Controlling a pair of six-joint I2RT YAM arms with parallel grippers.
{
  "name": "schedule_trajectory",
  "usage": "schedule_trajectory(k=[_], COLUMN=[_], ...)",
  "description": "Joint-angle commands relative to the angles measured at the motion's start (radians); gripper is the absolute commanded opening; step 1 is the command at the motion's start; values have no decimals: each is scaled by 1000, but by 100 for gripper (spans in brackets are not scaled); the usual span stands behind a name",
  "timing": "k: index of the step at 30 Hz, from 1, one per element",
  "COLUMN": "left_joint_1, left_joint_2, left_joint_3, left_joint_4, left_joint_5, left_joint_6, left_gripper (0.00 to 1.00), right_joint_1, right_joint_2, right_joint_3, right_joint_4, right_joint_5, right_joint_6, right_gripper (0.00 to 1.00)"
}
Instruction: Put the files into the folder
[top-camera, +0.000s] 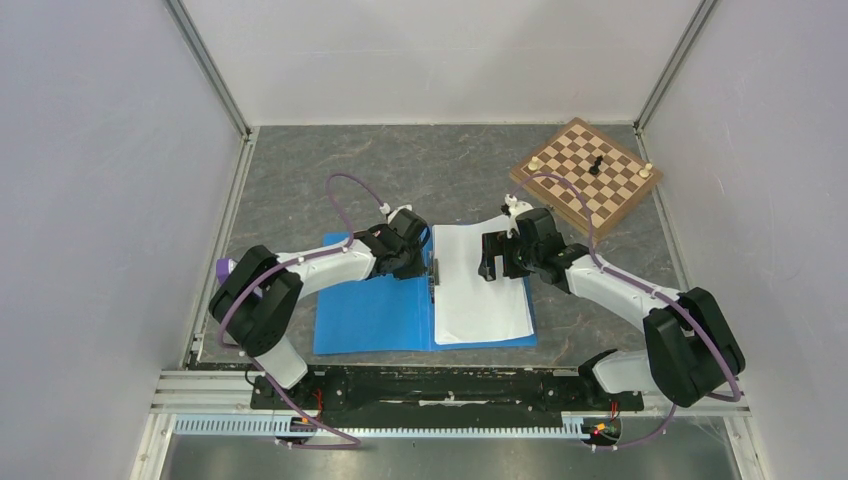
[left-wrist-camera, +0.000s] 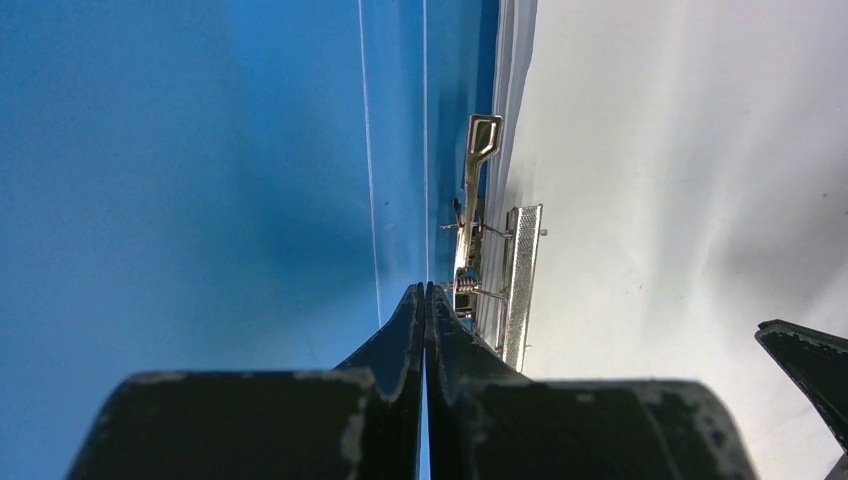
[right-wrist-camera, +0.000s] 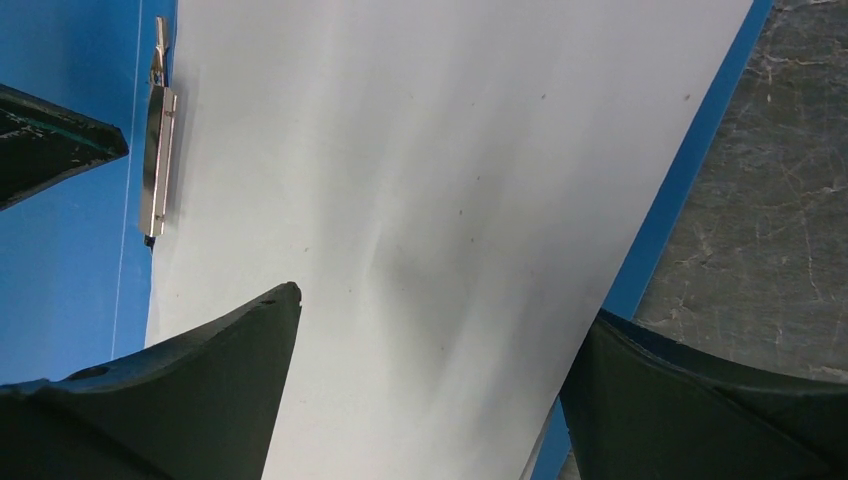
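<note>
The blue folder (top-camera: 370, 315) lies open on the table. The files (top-camera: 478, 285), a white stack, lie on its right half beside the metal clip (left-wrist-camera: 478, 215) at the spine. My left gripper (top-camera: 428, 264) is shut and empty, its tips (left-wrist-camera: 424, 290) low over the blue inside cover (left-wrist-camera: 200, 180) just left of the clip. My right gripper (top-camera: 492, 258) is open and hovers over the upper part of the files (right-wrist-camera: 450, 150), with one finger over the paper and the other past its right edge. The clip also shows in the right wrist view (right-wrist-camera: 157, 160).
A wooden chessboard (top-camera: 585, 175) with a few pieces sits at the back right. A small purple object (top-camera: 225, 268) lies by the left arm. Grey walls enclose the table on three sides.
</note>
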Motion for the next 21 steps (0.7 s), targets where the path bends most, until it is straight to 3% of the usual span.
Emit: schedule_trajectory(k=[1,13,21], left_joint_1=[-7,-7,-7], left_joint_2=[17,20,19], left_joint_3=[34,40,43], left_joint_4=[12,12,11], left_joint_5=[13,10,10], left_joint_6=[20,23,28], left_gripper=[2,2,2], right_joint_1=[0,0,-2], right_joint_2=[11,12,21], right_joint_3=[7,36,58], right_joint_4=[48,-31,-49], right_joint_5=[-25,134,149], right_joint_6=[6,-28,-32], right_gripper=[92,95,96])
